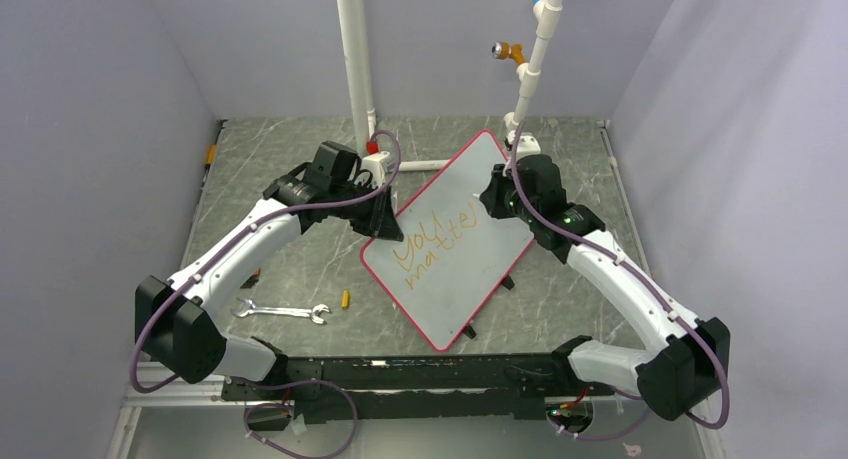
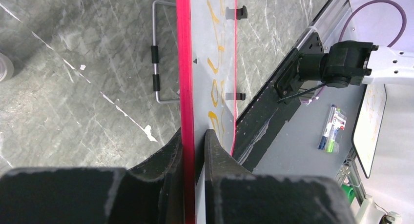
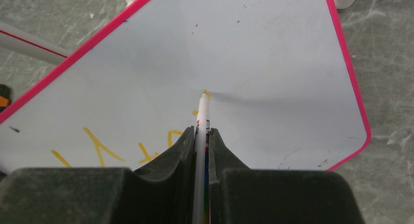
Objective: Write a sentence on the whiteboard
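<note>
Whiteboard (image 1: 470, 279): mid-table between your arms, sentence (image 1: 430, 244) across its left part. Left gripper (image 2: 194, 136): fingers pinched on its red rim; ease off and the board may swivel. Right gripper (image 3: 202, 131): fingers clamped on marker (image 3: 201, 112), tip at the board; press hard and strokes could skid.

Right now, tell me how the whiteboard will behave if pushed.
Probably stiff: the whiteboard shows no sag with the left claw pinching one rim. Likely light, since it looks thin. It might tip on its small black feet.
</note>
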Available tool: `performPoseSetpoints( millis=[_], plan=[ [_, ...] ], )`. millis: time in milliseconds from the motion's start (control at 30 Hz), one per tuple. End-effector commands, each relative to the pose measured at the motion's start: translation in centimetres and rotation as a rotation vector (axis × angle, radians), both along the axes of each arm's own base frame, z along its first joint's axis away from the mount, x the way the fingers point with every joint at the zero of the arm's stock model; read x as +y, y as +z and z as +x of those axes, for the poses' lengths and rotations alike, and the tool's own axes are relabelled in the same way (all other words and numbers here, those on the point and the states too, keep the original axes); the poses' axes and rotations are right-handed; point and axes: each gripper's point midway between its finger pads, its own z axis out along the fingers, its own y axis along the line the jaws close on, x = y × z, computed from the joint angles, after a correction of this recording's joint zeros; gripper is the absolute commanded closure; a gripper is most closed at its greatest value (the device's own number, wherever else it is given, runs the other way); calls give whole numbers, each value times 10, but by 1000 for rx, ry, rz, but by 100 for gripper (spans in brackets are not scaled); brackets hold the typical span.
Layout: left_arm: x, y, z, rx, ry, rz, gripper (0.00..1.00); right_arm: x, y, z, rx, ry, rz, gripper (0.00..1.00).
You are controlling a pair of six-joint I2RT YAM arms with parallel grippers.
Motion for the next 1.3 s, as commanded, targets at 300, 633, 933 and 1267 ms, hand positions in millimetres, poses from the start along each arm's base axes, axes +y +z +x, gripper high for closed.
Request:
performPoseSetpoints(
  millis=[300, 633, 933, 1267],
  plan=[
    [18, 12, 36, -228, 66, 76, 100, -12, 59, -35, -93, 25, 62, 100],
    [19, 12, 38, -235, 77, 83, 100, -1, 33, -68, -16, 151, 97, 100],
    [21, 12, 39, -236, 86, 89, 100, 13, 11, -95, 60, 240, 113, 100],
    [23, 11, 40, -238, 94, 97, 100, 39, -1, -120, 93, 318, 77, 100]
  ],
)
